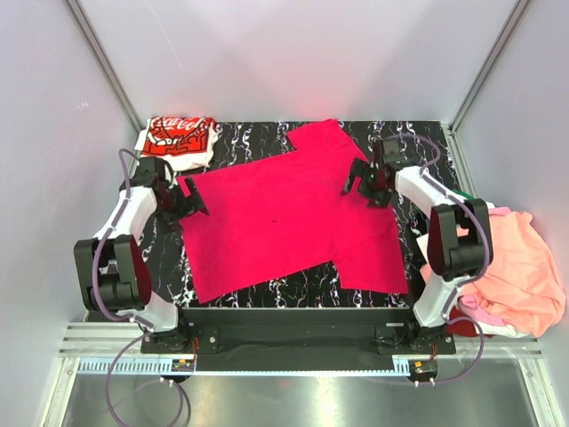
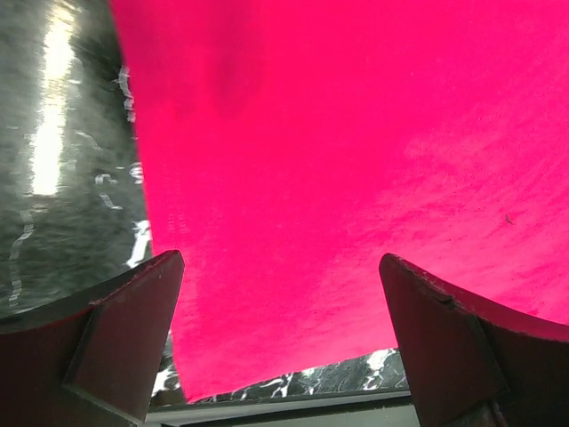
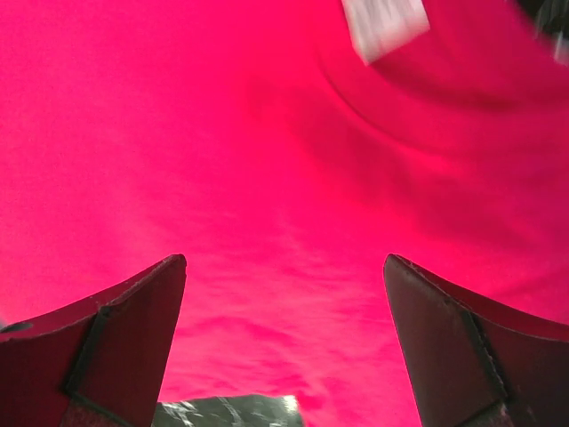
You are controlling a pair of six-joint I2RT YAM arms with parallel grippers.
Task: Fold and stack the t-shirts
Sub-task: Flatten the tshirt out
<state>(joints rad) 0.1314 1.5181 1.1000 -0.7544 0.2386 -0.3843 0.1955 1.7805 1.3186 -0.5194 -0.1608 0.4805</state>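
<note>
The crimson-pink t-shirt (image 1: 284,213) lies spread flat on the black marbled table (image 1: 240,142), its collar toward the right. My left gripper (image 1: 189,201) is open over the shirt's left hem edge (image 2: 293,178). My right gripper (image 1: 366,181) is open over the collar side, with the white neck label (image 3: 384,25) showing ahead of it. A folded white t-shirt with red logo print (image 1: 178,140) sits at the table's back left corner. Neither gripper holds cloth.
A heap of salmon-orange and pink t-shirts (image 1: 516,271) lies off the table's right edge, beside the right arm's base. White enclosure walls stand behind and to both sides. Bare marbled table shows along the front edge (image 1: 293,289).
</note>
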